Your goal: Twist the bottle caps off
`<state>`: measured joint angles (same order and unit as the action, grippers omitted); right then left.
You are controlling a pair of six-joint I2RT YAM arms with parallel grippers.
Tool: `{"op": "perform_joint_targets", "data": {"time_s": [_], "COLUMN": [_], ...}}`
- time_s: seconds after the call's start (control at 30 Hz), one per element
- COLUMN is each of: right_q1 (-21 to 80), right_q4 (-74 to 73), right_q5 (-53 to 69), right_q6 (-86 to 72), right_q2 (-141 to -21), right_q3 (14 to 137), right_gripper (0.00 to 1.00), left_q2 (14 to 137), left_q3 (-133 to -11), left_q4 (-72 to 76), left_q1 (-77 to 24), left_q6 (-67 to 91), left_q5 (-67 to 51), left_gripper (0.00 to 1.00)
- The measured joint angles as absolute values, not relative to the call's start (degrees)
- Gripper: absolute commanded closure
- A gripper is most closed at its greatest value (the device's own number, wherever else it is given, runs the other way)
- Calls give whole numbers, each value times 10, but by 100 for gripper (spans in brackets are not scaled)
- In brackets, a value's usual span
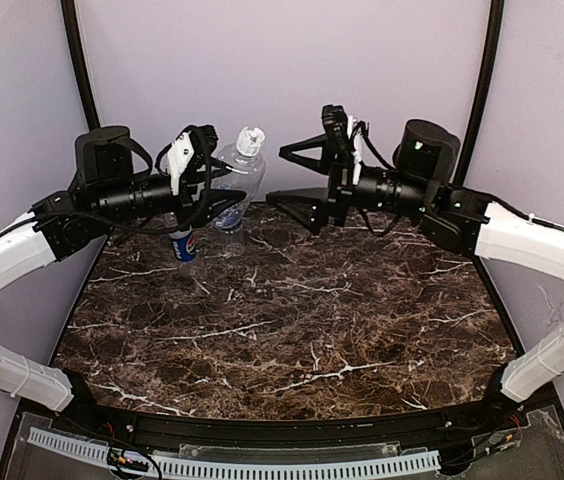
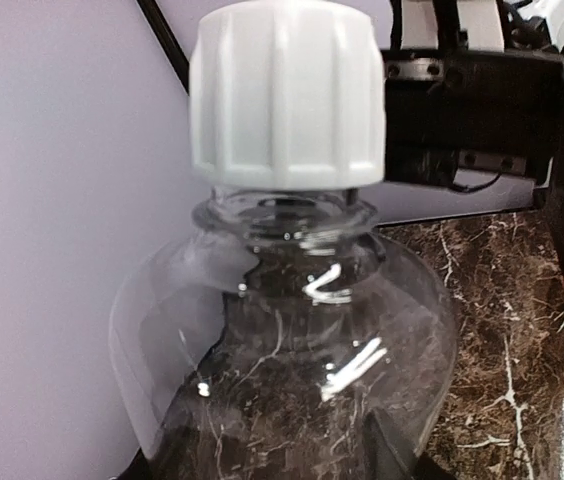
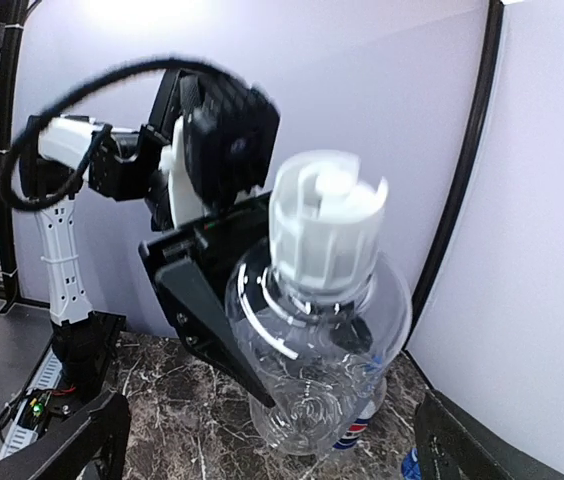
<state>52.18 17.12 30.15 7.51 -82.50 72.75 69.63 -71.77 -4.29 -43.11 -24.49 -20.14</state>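
**A:** Closest to left wrist lens: ribbed white cap (image 2: 287, 95), seated on neck of clear bottle (image 2: 292, 330). Screwed down, by the look of it.

**B:** Held how?

**A:** Clamped by left gripper (image 1: 220, 200) around the body, below the shoulder. Lifted clear of table (image 1: 292, 330), neck reaching past the fingers, up and toward the other arm.

**B:** And right gripper (image 1: 276, 175)?

**A:** Spread wide, holding nothing. Facing the cap, near it, not touching.

**B:** Bearing of cap from right gripper?

**A:** Straight ahead, roughly centred between the two fingers, top face turned partly toward the right wrist lens. Long axis of bottle tilted: rising from left gripper toward right gripper, not square to it.

**B:** Nearer arm for the twist?

**A:** Right. Left taken up as the clamp. Probable next move: advance along the neck axis, close across the ribs, turn. Main risk: closing off-axis and sliding over the ribs.

**B:** Elsewhere?

**A:** Pepsi bottle (image 1: 183, 245), standing on table directly beneath left gripper, top hidden by it.
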Motion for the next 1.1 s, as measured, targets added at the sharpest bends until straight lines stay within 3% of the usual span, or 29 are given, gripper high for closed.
{"op": "perform_joint_targets", "data": {"time_s": [0.1,0.3,0.6,0.83,0.97,1.1], "right_q1": [523,555,580,580,580,582], "right_q4": [129,70,11,9,13,16], "right_q5": [264,179,105,93,92,91], "right_q6": [60,29,18,10,9,13], "right_q2": [-793,-814,-877,-888,-889,-894], "right_q3": [756,837,876,898,903,904], "right_gripper": [14,17,40,46,59,91], "left_q2": [691,691,691,691,691,692], "left_q3": [-696,-674,-673,-672,-671,-670], "left_q4": [-28,-11,6,8,8,8], "left_q1": [-434,-442,-446,-449,-451,-451], "left_q6": [-288,-342,-369,-375,-377,-377], "left_q5": [-154,-97,-77,-75,-74,-68], "left_gripper": [59,60,60,60,60,60]}}
